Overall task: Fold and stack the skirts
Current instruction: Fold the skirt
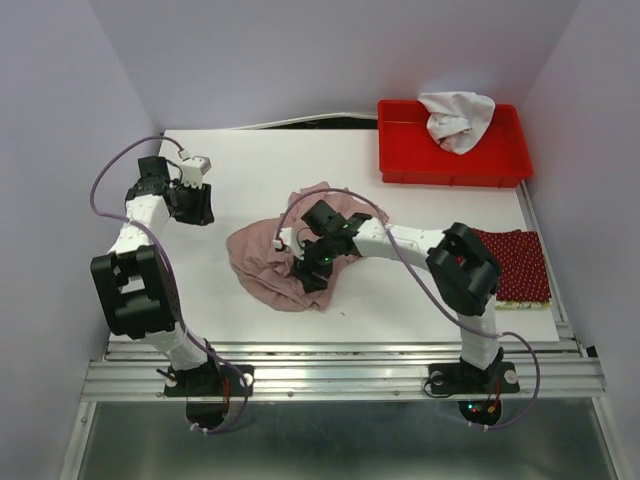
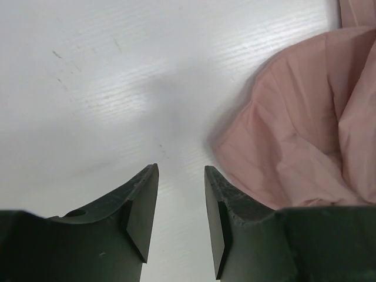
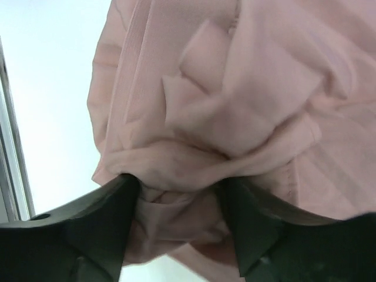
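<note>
The right gripper (image 1: 311,274) presses down into the near side of the pink skirt (image 1: 258,256), its two fingers partly apart with a thick bunch of cloth loose between them. The left gripper (image 1: 196,203) is partly open and holds nothing. It hovers over bare table (image 1: 250,165), with the skirt's left edge just to its right.

The pink skirt lies crumpled in the middle of the table. Its long axis runs from near-left to far-right.

A dark red dotted skirt (image 1: 515,262) lies flat at the right edge, well apart, on top of a yellow-green skirt (image 1: 526,303) of which only a thin strip shows.

A red tray (image 1: 400,150) at the far right holds a white cloth (image 1: 458,118). The table is white and the walls are pale lilac.
</note>
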